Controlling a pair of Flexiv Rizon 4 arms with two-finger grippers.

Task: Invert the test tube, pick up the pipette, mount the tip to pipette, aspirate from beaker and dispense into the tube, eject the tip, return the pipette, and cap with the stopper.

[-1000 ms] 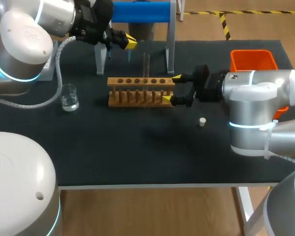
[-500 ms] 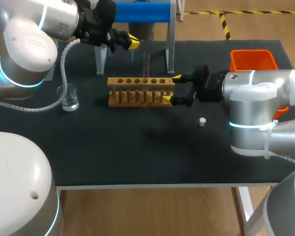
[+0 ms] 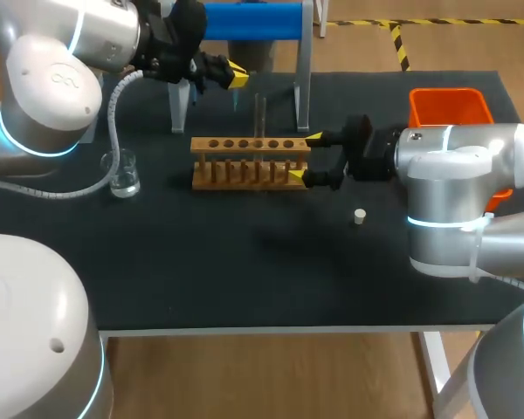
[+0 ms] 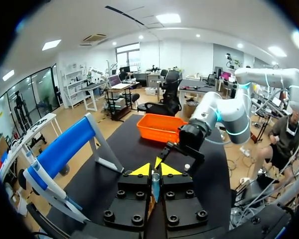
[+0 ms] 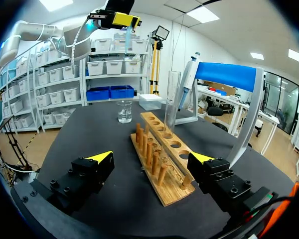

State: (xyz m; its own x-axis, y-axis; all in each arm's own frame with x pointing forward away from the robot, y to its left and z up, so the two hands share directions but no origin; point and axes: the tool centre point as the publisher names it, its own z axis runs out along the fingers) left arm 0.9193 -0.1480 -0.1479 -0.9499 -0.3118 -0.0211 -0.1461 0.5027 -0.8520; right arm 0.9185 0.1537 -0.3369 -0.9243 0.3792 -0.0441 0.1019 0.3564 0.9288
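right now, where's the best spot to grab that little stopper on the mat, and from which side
Grip the stopper across its sides, coming straight down from above. It is short and sits low on the table, apart from the rack, so a top approach looks clearest.

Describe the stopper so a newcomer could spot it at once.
Find the wooden rack mid-table. Beyond its end on the right arm's side, nearer the robot than the right gripper, sits the stopper: a small cream plug alone on the black table, unlike the clear glass beaker.
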